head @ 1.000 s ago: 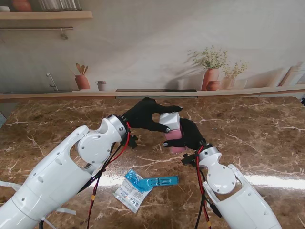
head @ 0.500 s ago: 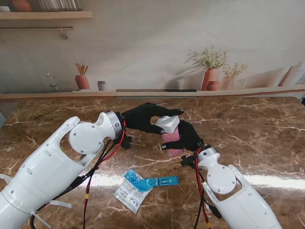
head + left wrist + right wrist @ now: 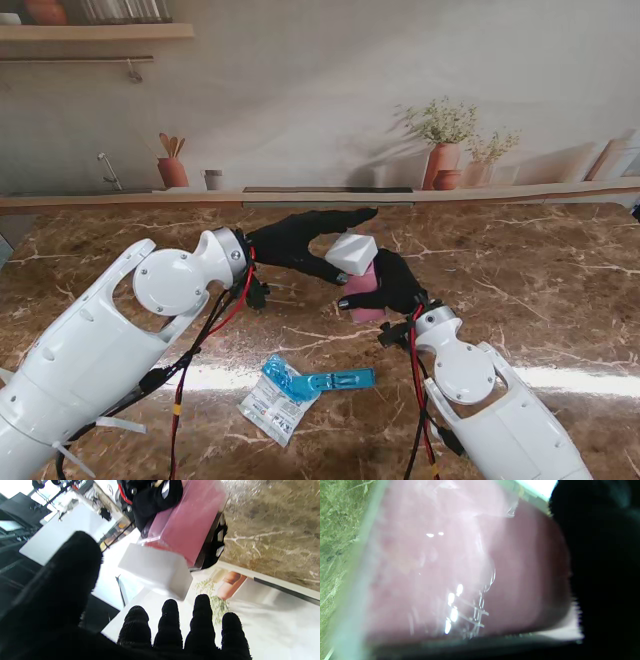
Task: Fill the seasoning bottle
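Stand view first: my right hand [image 3: 392, 285] is wrapped around the pink seasoning bottle [image 3: 362, 284], which is held up above the tabletop [image 3: 520, 290] about midway across it and somewhat toward the far edge. My right forearm rises from the near right corner and bends inward, so the palm presses the bottle's right side and the black fingers curl round its front.

My left hand [image 3: 300, 242] reaches across from the left, wrist turned so the fingers point to the right, thumb nearer to me. The white lid [image 3: 352, 252] sits tilted over the bottle's top, next to my thumb tip and under my stretched fingers. That hand is open and does not pinch the lid.

From the left wrist, the lid [image 3: 156, 570] appears as a white block askew at the bottle's mouth, with my four fingertips [image 3: 170, 620] spread just short of it and the thumb apart to one side. The bottle [image 3: 190, 527] shows pink through clear walls, my right hand's fingers [image 3: 155, 497] gripping it.

The right wrist view is filled by the blurred pink bottle wall [image 3: 450, 567].

Near the front edge lie a blue packet [image 3: 312, 380] and a white sachet [image 3: 270, 408], touching.
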Available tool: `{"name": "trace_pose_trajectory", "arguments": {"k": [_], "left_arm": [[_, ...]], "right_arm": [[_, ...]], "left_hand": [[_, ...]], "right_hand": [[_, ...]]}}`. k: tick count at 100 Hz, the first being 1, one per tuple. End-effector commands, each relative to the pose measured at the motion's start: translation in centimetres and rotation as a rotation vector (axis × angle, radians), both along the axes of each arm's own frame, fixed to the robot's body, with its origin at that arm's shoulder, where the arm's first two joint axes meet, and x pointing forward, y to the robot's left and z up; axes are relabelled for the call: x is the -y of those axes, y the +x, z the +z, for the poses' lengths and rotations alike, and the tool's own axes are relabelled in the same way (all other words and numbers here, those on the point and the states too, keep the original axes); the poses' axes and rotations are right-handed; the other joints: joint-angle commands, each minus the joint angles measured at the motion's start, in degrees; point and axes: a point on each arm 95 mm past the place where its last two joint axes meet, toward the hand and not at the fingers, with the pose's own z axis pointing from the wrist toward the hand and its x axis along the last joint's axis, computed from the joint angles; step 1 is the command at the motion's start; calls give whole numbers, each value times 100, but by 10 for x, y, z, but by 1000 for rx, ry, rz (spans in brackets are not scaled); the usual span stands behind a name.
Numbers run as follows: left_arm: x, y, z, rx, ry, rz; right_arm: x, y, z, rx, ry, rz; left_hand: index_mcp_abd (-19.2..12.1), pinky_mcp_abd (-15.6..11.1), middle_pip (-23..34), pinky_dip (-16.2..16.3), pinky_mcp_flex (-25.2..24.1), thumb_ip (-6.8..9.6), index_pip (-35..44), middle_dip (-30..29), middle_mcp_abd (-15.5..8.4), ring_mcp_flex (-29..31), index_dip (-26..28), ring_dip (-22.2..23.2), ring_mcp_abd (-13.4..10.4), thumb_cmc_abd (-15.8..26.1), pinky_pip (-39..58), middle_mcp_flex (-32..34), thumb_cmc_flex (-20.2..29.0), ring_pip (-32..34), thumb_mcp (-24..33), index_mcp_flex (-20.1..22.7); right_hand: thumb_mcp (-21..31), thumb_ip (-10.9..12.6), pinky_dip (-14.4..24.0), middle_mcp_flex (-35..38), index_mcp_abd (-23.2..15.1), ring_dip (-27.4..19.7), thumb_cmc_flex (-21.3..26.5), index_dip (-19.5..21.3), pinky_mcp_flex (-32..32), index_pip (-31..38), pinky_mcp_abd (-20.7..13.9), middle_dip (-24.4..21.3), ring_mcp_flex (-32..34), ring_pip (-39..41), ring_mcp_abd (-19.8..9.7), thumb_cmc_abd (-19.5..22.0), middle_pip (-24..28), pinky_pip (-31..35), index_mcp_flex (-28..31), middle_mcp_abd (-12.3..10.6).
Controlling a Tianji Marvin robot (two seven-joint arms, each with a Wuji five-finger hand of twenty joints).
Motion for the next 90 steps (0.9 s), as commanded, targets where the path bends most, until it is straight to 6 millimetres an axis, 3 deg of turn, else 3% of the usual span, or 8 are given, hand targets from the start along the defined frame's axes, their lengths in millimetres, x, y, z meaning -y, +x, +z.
{"name": "trace_pose_trajectory", "arguments": {"k": [1,8,16,20,38,64,77,90], "left_arm": [[3,-2,2,4,-34,29],[2,-3,4,50,-17,84],[2,-4,6,101,9,139],[3,-5,6,118,17,165],[8,-11,9,109,44,252],[16,-15,10,63,107,275],[21,-16,9,64,148,257],[25,-16,9,69,173,226]], "right_arm": [[-2,0,3,1,3,5],[-2,1,4,6,-6,1],[-1,1,4,13,-21,-1],[-1,1,5,19,-32,-3],[-1,2,6,35,-66,-7],[-1,3,5,46,-95,-9],[-1,3,6,50,-96,-7],[-1,4,6,52,-94,-11]], "left_hand": [[73,61,164,317,-128,200,3264,293,-71,37,310,165,203,273,73,95,-139,52,-618,19],[71,468,274,847,39,314,3613,786,-19,395,916,550,385,654,489,342,-115,302,-1586,77],[-21,919,430,1034,457,466,3945,1333,23,834,1596,1110,560,1090,1307,649,90,624,-2865,18],[-30,1123,570,1185,726,486,4076,1557,56,1170,1773,1406,704,1229,1917,878,11,918,-3090,-19],[150,1337,1042,839,1359,518,4090,2298,303,2148,2044,2117,1193,1830,4199,1925,-639,1789,-3173,-22],[295,1427,1421,710,1613,540,3955,2489,386,2577,1945,2123,1383,1975,4879,2915,-636,2217,-3155,34],[320,1476,1567,659,1478,556,3958,2571,342,2531,1928,2063,1313,1928,4927,2926,-286,2228,-3121,45],[365,1409,1647,626,1236,693,3961,2754,262,2288,1895,2003,1057,1885,4837,2670,827,2117,-2808,16]], "right_hand": [[2148,411,148,338,-1222,375,1798,310,74,1055,-166,193,408,1008,-506,2265,542,101,897,-643],[2148,410,149,335,-1221,375,1796,311,74,1055,-166,193,406,1006,-507,2268,540,100,897,-643],[2144,409,151,335,-1224,375,1794,312,71,1054,-166,194,405,1004,-508,2270,540,98,899,-643],[2142,408,150,336,-1225,376,1792,312,67,1053,-167,196,405,1004,-509,2282,541,95,898,-646],[2133,407,153,333,-1224,377,1790,314,65,1050,-167,197,399,999,-512,2289,541,91,897,-637],[2124,408,157,328,-1234,382,1792,317,46,1048,-166,199,385,992,-511,2300,540,80,897,-646],[2122,409,162,328,-1229,387,1791,319,46,1050,-165,198,386,993,-515,2297,539,79,900,-647],[2122,411,165,331,-1226,390,1793,320,46,1050,-165,197,386,992,-514,2302,539,77,900,-645]]}}
